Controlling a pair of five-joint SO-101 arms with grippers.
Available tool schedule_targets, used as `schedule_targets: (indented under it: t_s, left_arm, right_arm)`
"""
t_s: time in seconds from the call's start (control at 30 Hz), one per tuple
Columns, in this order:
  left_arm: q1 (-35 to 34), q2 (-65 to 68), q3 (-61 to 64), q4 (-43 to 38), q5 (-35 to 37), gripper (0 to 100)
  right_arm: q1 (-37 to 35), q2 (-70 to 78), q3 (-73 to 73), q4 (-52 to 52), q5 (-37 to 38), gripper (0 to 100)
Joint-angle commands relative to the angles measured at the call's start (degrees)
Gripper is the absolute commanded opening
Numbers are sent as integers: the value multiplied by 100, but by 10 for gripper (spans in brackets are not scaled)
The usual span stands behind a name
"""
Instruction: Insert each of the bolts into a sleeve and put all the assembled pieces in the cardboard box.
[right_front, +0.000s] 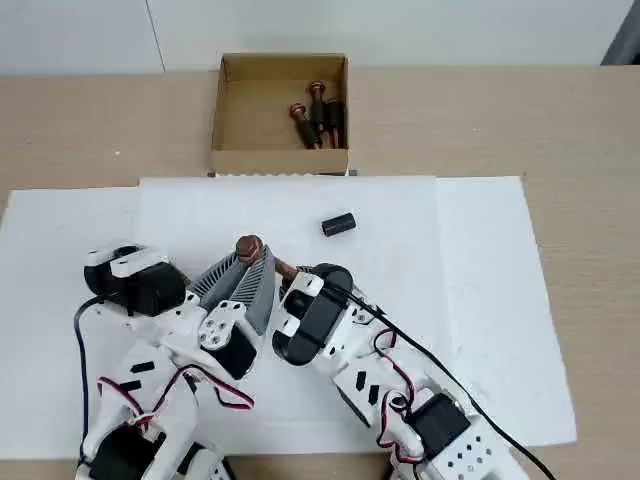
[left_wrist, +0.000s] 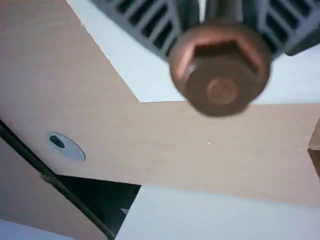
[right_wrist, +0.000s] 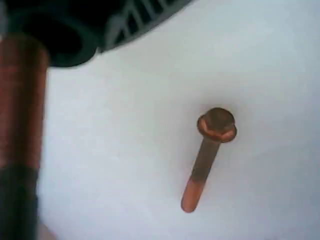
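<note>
The left hand (right_front: 256, 260) is clamped on 1 bolt (left_wrist: 220, 70) below its head, shank aimed at the right hand (right_front: 295, 280) (its grip I cannot tell). Keep the shank in line with the sleeve (right_wrist: 17, 210) there and push slowly.

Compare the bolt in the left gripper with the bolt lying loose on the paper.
The held bolt is clamped in the left gripper, raised off the paper; the loose bolt lies flat on the paper, gripped by nothing. Both are copper-coloured with flanged hex heads.
</note>
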Motion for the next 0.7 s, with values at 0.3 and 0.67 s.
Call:
schedule_targets:
  t_s: [0.3,0.67]
  left_arm:
    - [-9,-44,-31,-132,0,6]
    - [-9,-44,-48,-132,-273,6]
  right_arm:
    - [-13,-66,-88,-180,62,2]
    - [-13,-66,-88,-180,70,2]
